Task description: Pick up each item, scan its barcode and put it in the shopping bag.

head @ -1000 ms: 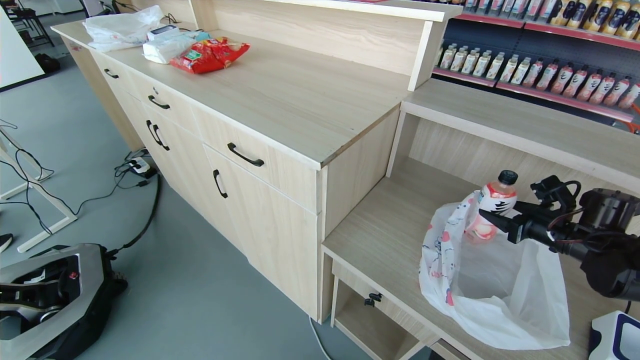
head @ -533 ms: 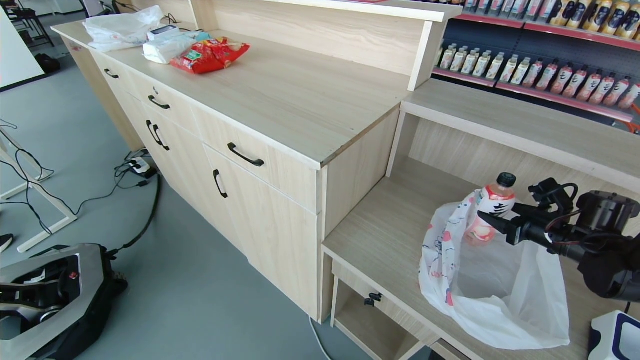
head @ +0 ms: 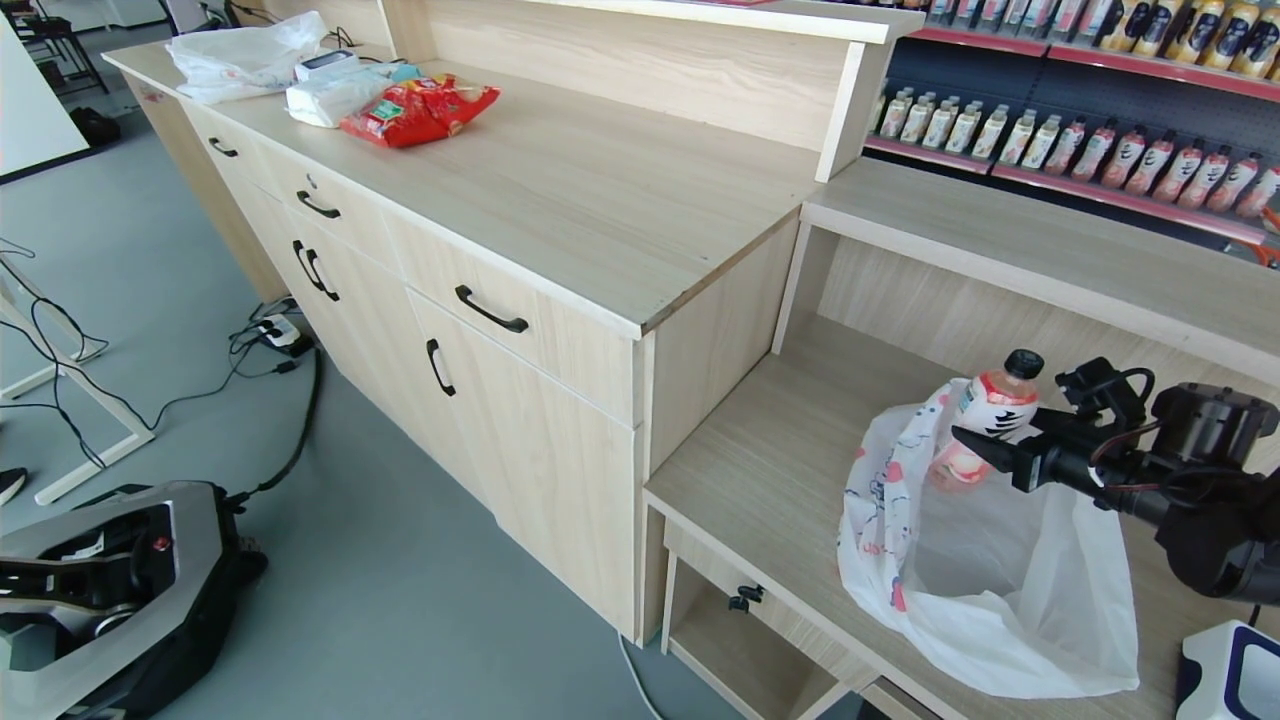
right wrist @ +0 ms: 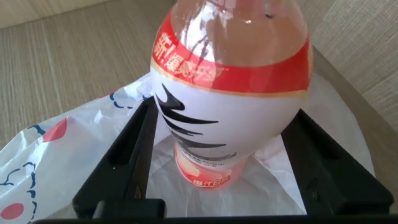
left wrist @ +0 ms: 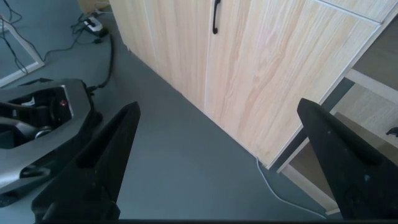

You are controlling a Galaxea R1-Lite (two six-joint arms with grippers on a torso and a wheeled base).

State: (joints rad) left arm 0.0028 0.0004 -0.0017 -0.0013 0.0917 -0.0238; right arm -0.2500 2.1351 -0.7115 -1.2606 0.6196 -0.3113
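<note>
- Left fingers [left wrist: 106, 162] are spread wide with nothing between them, held high over the floor by the cabinet front. I'd leave them there for this step.
- Up on the long table [head: 600, 200], a red snack pack [head: 420, 108] and a white pack [head: 330, 95] lie side by side, well apart from the bag.
- Down inside the bag at its far side rests the bottle [head: 988, 405], with its cap leaning toward the right arm.
- Opening round the bottle's belly, one on each side, are the right fingers [head: 1000, 452].
- It looks to me like the drop-in step. I'd finish letting the bottle go where it rests and draw the fingers back gently, because the thin rim could catch on them and tip it out.
- Slumped on the low table [head: 780, 470], the bag [head: 1000, 600] has its mouth gaping toward the arm.
- Against a second ago, the bottle leans further and its cap has gone right and slightly lower. The right fingers have sunk a little with it, and the bag lies as it did.
</note>
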